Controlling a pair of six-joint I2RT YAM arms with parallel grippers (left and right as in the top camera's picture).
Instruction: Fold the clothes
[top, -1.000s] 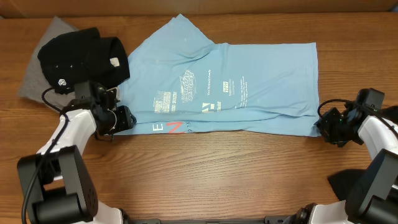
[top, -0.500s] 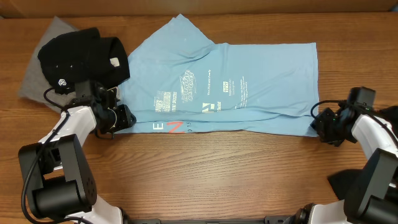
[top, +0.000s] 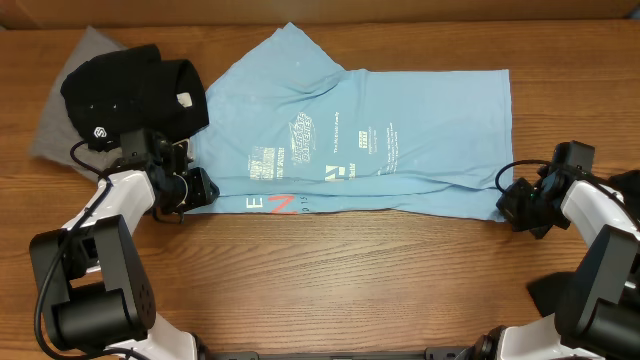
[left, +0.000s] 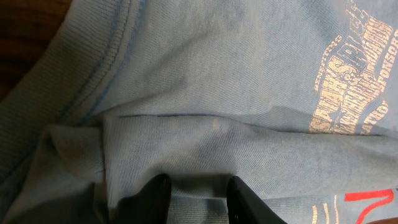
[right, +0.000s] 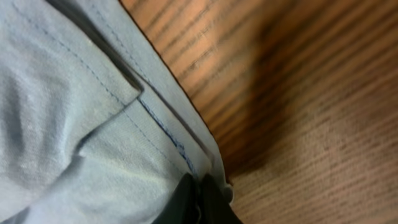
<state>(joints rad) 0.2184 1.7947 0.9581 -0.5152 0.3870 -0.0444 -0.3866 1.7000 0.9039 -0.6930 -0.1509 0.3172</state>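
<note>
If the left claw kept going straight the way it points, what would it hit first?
The light blue T-shirt: a raised fold lies right ahead of the left claw, seemingly partly between its fingers.

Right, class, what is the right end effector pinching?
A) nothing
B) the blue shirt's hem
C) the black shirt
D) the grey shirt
B: the right end effector is shut on the hem of the blue shirt at its near right corner, far from the black shirt.
</note>
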